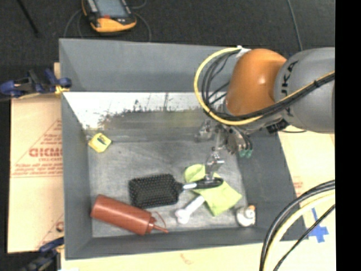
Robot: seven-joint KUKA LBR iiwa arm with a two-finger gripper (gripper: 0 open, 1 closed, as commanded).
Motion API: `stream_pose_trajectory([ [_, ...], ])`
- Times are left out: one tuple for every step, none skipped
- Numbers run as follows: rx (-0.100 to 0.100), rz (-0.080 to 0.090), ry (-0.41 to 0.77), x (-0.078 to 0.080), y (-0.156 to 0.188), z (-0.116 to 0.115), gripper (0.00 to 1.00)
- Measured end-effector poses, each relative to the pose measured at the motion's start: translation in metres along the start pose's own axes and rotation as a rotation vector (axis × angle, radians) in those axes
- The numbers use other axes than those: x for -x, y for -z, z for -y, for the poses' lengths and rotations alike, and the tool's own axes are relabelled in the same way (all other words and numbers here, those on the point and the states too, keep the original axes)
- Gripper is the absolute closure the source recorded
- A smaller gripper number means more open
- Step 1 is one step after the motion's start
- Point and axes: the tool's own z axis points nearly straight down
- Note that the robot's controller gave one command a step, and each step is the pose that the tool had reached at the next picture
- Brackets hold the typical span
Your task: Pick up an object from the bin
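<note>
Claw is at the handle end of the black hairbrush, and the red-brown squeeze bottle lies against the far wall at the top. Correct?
No: the camera view shows the red-brown plastic squeeze bottle lying at the lower left of the grey metal bin, by its near wall. The claw is at the handle end of the black bristled hairbrush.

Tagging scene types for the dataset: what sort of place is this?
Probably a robotics lab's bin-picking cell: an industrial arm over a grey metal bin of loose things, like a black hairbrush and a brown squeeze bottle.
</note>
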Motion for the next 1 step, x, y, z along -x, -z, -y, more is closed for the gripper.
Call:
stream_pose_trajectory([
  [0.0,0.003,0.0,0.0005,0.003,0.0002,0.0],
])
